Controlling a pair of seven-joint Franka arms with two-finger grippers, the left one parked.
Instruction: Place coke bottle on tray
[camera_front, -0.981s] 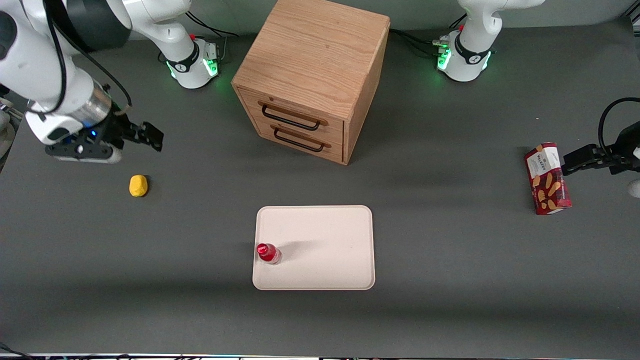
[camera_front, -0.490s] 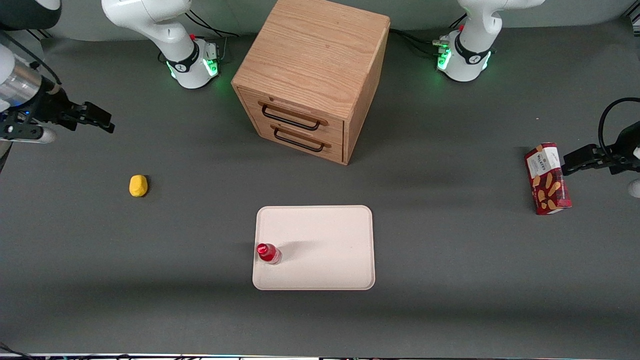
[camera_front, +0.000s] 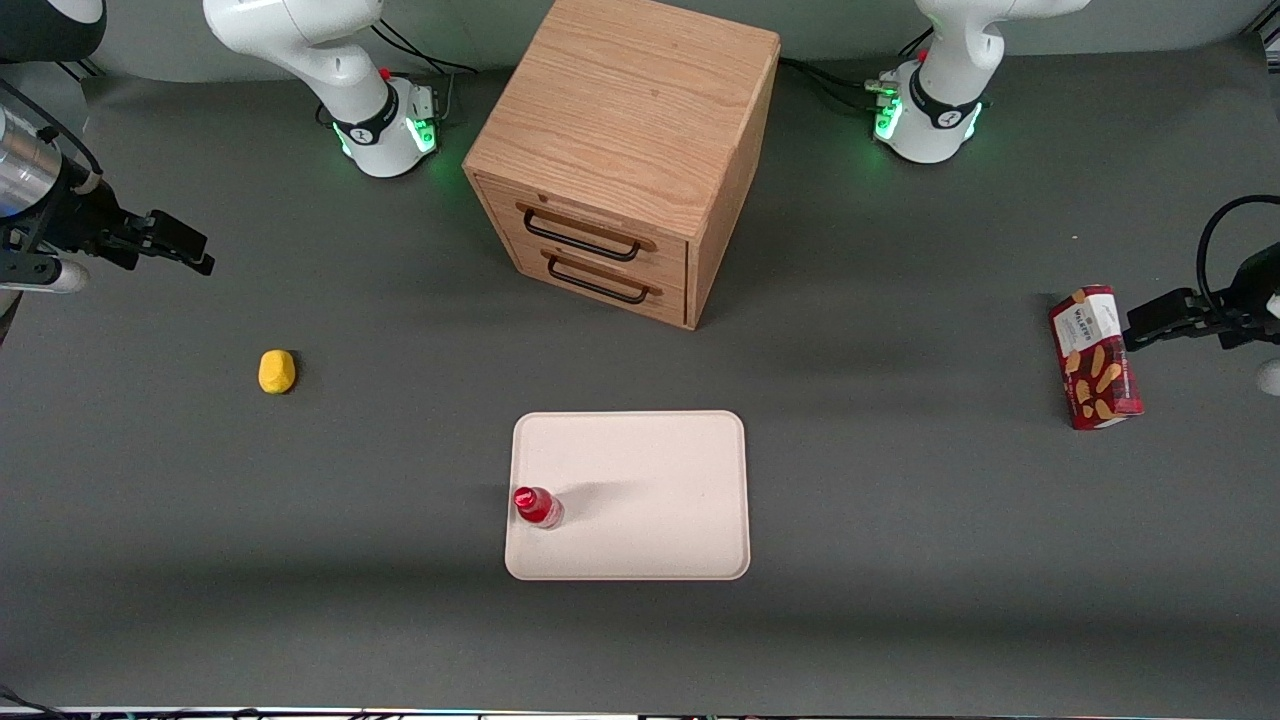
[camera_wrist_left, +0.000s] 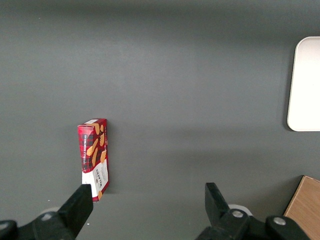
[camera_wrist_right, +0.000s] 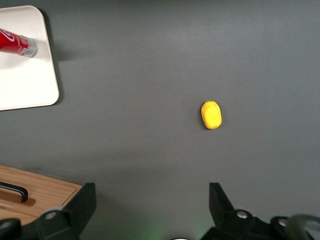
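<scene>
We are seeing the hand hanging above the worktop at the working arm's end, released: in the right wrist view its fingers are standing wide apart with nothing between them. A small yellow lump is lying near it, at about five o'clock from it in the front view.

The coke bottle is sitting at about four o'clock from the hand, well apart. It is standing upright on the tray, long axis vertical, just inside the rim that faces the working arm. We are judging the placing done. Its red label is carrying white script that we are not managing to read.

The wooden cabinet is standing at twelve o'clock from the tray. The red biscuit box is lying toward the parked arm's end, its print too small for us to read.
</scene>
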